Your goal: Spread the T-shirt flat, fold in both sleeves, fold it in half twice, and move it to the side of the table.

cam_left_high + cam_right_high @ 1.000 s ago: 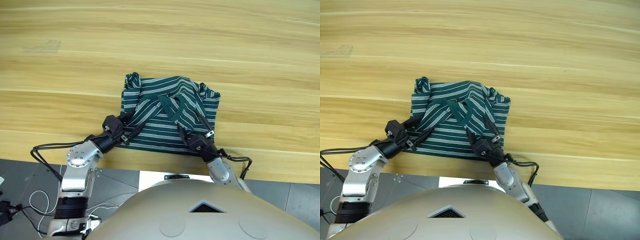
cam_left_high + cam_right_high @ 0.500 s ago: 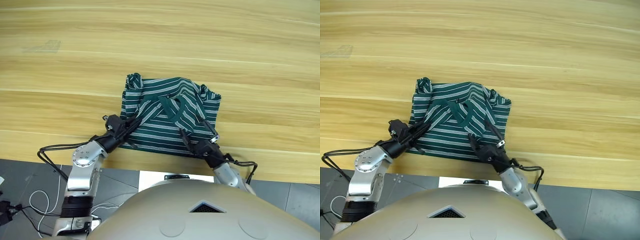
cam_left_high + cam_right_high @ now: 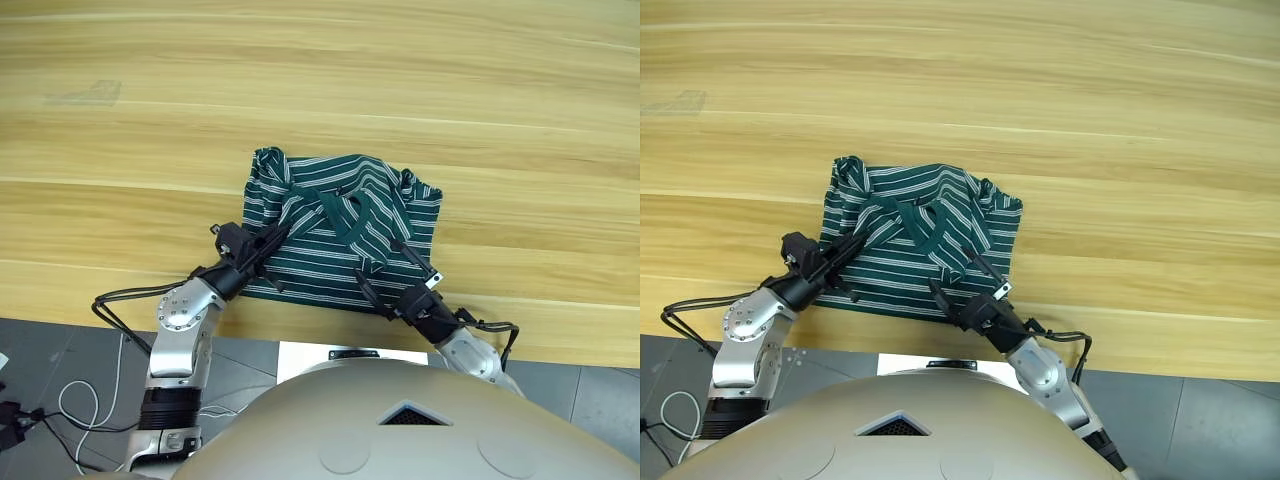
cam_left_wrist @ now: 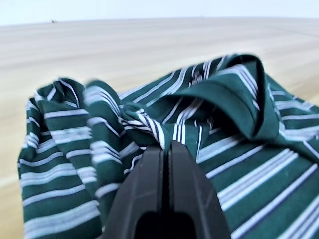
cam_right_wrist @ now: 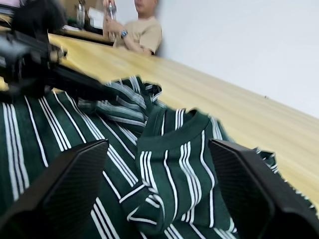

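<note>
T-shirt (image 4: 239,164) runs past the left wrist view's edge; whether left tool (image 4: 166,147) pinches cloth is hidden

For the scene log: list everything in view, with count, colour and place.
T-shirt: 1, dark green with white stripes, rumpled and partly folded, on the table near the robot's edge.
Table: 1, light wood, under the T-shirt.
Floor: grey, below the table's near edge.
Left gripper: 1, black, shut on a bunched fold at the T-shirt's left part.
Right gripper: 1, black, open, fingers spread over the T-shirt's near right part.
</note>
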`<state>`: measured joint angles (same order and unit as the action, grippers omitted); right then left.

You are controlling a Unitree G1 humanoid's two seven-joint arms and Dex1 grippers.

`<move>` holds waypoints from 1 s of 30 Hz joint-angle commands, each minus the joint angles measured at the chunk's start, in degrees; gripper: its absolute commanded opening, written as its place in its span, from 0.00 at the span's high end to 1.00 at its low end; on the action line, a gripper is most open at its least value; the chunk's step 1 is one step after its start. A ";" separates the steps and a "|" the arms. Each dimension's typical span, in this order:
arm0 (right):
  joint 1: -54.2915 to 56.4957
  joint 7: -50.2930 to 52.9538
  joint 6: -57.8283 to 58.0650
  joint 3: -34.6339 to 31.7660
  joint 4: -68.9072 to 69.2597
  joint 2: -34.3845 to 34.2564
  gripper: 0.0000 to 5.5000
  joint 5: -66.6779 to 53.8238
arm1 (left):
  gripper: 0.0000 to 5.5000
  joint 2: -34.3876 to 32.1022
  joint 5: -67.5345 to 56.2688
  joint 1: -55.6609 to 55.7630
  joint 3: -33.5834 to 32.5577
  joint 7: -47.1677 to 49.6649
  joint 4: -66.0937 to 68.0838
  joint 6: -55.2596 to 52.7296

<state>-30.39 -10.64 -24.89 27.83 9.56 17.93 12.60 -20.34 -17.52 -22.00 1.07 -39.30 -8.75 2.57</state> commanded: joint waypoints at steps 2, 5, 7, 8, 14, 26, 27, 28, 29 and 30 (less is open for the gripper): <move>0.70 0.72 -0.13 0.04 -3.52 -1.57 0.33 0.85 | 1.00 0.52 -3.54 -0.03 -0.75 -0.74 -3.37 -0.56; 0.76 0.84 -0.36 -0.56 -4.33 -1.98 0.33 0.70 | 1.00 0.73 -7.04 -0.29 -1.57 -1.84 -5.33 -0.44; 0.81 0.81 -0.48 -0.67 -4.75 -2.26 0.33 0.73 | 1.00 0.75 -8.78 -0.23 -2.04 -2.24 -6.33 -0.55; 0.81 0.77 -0.52 -0.65 -4.90 -2.39 0.33 0.74 | 1.00 0.74 -9.31 -0.14 -2.17 -2.32 -6.62 -0.76; 1.17 0.71 -0.85 -1.08 -5.43 -2.92 0.33 -0.06 | 1.00 1.26 -10.87 -0.03 -3.43 -2.08 -5.98 -0.82; 5.19 1.56 0.06 -2.26 -8.18 -6.45 0.73 0.62 | 1.00 2.13 -19.98 -2.79 -6.07 -7.28 -10.59 -0.46; 5.33 1.61 0.05 -2.17 -8.19 -6.67 0.76 0.89 | 1.00 2.24 -20.14 -2.71 -6.15 -7.37 -10.68 -0.48; 5.43 1.57 0.05 -1.95 -8.09 -6.84 0.76 1.16 | 1.00 2.36 -20.50 -2.37 -6.32 -7.35 -10.90 -0.68; 5.48 1.54 0.05 -1.81 -8.03 -6.93 0.76 1.33 | 1.00 2.44 -20.77 -2.13 -6.47 -7.33 -11.07 -0.86; 5.49 1.43 0.08 -1.39 -7.81 -7.06 0.76 1.66 | 1.00 2.36 -21.18 -1.58 -6.56 -7.33 -11.50 -1.10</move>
<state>-25.47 -9.33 -25.45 25.84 1.56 11.25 13.35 -17.82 -37.90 -24.34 -4.83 -46.53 -18.75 2.19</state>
